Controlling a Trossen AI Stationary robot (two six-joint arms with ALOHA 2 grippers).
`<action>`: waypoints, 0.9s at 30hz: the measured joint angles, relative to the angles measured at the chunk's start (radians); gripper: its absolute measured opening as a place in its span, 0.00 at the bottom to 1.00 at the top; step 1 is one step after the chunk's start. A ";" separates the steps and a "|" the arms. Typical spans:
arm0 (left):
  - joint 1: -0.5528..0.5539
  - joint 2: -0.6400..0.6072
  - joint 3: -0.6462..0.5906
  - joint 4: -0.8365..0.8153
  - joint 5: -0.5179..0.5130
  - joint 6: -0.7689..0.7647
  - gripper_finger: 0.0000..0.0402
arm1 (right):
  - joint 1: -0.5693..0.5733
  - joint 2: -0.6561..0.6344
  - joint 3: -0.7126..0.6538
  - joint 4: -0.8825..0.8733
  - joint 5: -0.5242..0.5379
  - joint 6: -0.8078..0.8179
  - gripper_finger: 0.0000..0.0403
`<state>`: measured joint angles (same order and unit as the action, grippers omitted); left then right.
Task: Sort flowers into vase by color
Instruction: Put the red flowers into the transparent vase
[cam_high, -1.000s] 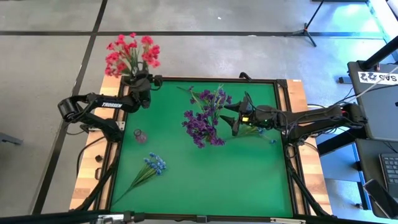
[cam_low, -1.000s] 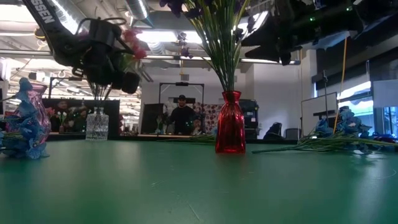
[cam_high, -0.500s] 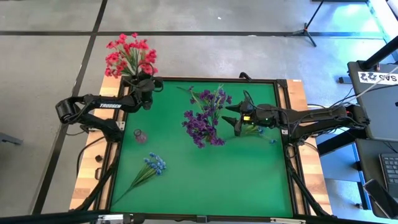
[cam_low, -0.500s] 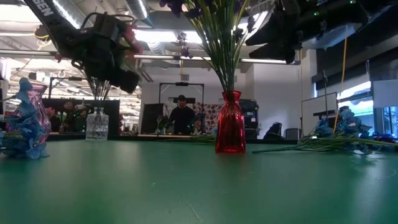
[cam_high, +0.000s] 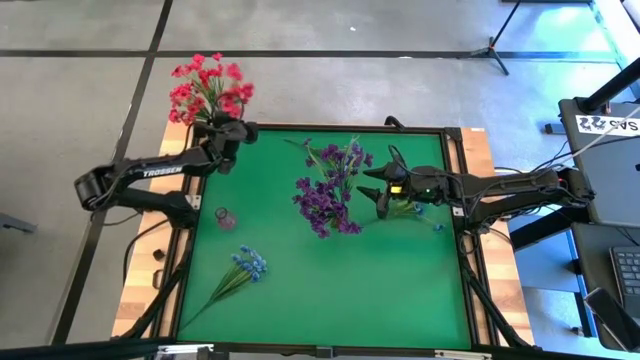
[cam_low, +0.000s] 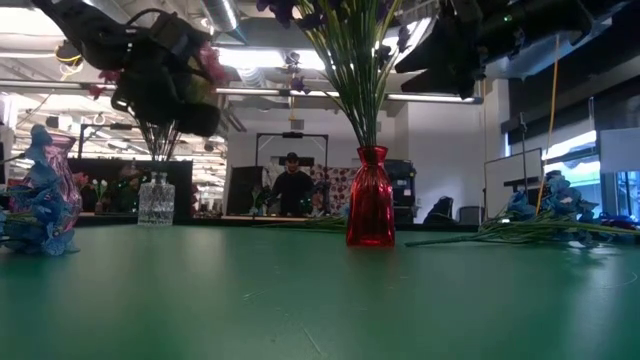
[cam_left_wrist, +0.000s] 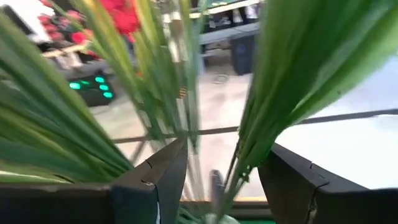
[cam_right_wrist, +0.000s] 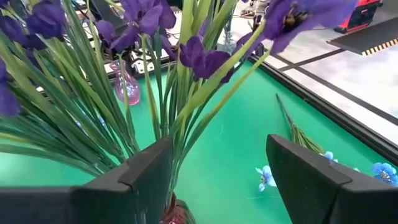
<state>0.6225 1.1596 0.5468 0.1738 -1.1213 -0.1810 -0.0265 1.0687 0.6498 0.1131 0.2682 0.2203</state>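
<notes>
High view: on the green counter (cam_high: 330, 290) we see the left hand (cam_high: 226, 133) at ten o'clock, its fingers spread wide around the stems of the red-pink flowers (cam_high: 208, 86) in the clear vase (cam_low: 155, 199), gripping none. The right hand (cam_high: 378, 190), also wide and empty, hangs at two o'clock beside the purple flowers (cam_high: 328, 190) in the red vase (cam_low: 370, 210). Blue flowers (cam_high: 247, 264) lie at seven o'clock.

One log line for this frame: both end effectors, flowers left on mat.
left end effector: open, at red flowers | right end effector: open, by purple flowers | loose blue sprig on mat
</notes>
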 joint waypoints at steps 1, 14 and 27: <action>-0.003 -0.007 0.000 -0.010 0.015 -0.012 0.46 | 0.000 0.000 0.000 -0.001 0.000 0.000 0.64; 0.015 -0.160 0.000 -0.166 0.085 -0.022 0.46 | 0.000 0.000 0.000 -0.043 0.000 0.024 0.64; 0.091 -0.203 0.000 -0.185 0.128 -0.028 0.46 | 0.001 0.000 0.000 -0.044 -0.009 0.058 0.64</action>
<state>0.7132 0.9565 0.5472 -0.0111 -0.9937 -0.2087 -0.0257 1.0687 0.6502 0.0692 0.2588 0.2783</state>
